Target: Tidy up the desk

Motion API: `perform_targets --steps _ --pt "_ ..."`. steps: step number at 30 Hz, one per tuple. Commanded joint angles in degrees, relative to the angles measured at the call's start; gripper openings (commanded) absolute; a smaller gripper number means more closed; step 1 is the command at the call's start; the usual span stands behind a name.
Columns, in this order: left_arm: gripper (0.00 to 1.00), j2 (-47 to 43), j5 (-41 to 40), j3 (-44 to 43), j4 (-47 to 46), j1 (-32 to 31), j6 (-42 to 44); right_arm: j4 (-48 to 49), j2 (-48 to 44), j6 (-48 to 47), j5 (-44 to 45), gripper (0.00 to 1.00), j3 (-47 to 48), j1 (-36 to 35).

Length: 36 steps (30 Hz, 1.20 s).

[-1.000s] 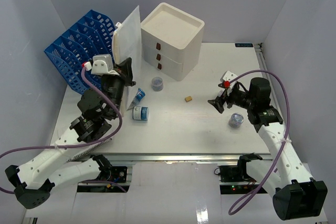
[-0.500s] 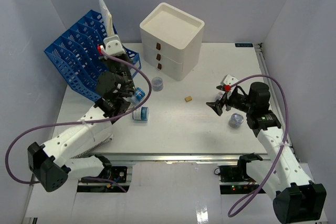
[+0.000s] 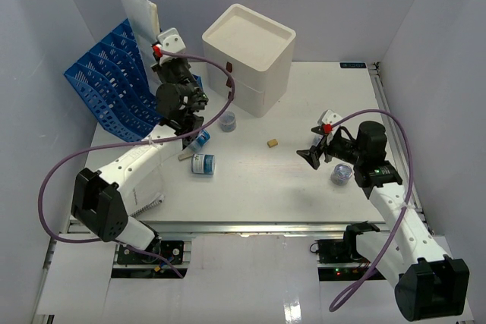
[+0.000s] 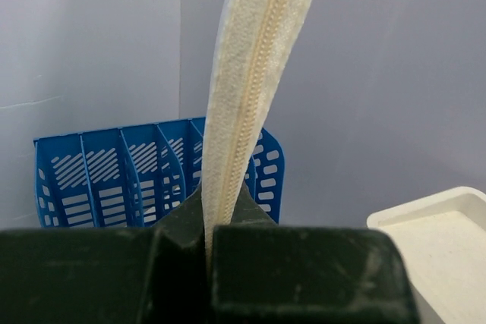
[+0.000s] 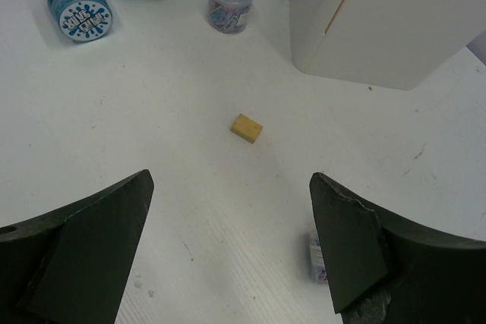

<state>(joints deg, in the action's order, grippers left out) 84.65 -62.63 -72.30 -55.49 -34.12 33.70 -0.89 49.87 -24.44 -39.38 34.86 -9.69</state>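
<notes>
One change: left gripper (image 4: pixel 206 237), clenched on white zip pouch (image 3: pixel 137 7), now raised above blue file rack (image 3: pixel 106 89), far left; filing judged imminent. Right gripper (image 5: pixel 231 180) spread wide, empty.

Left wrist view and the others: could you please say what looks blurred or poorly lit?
Left wrist view: the dark left claw is underexposed, nearly featureless, while the zippered pouch and blue rack are sharp. Right wrist view: the right claw looks soft-edged, the tan block crisp. Top external view: even light, faint shadows on the desk, glare on the shiny front strip.
</notes>
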Motion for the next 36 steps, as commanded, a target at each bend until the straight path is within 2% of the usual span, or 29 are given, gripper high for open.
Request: perform_targets --steps 1,10,13,20,24,36 --pt "0.00 -1.2 3.8 -3.1 2.7 4.4 -5.1 3.5 0.6 0.2 -0.1 0.90 -0.4 0.3" --pt "0.00 0.1 10.6 -4.2 15.8 12.1 -21.7 3.7 1.4 -0.1 0.4 0.90 -0.6 0.3" --pt "0.00 1.8 12.7 -5.6 17.5 13.9 -24.2 3.7 1.6 -0.2 0.4 0.90 -0.5 0.3" --pt "0.00 5.0 13.8 -4.1 11.8 16.9 -24.0 3.6 2.3 -1.2 1.3 0.90 -0.6 0.2" --pt "0.00 6.6 14.1 -2.9 9.5 18.9 -26.7 3.5 2.5 -1.5 1.7 0.90 -0.7 0.3" --pt "0.00 7.7 15.4 3.0 -2.3 19.4 -28.2 3.2 3.5 -2.1 1.4 0.90 -0.6 0.3"
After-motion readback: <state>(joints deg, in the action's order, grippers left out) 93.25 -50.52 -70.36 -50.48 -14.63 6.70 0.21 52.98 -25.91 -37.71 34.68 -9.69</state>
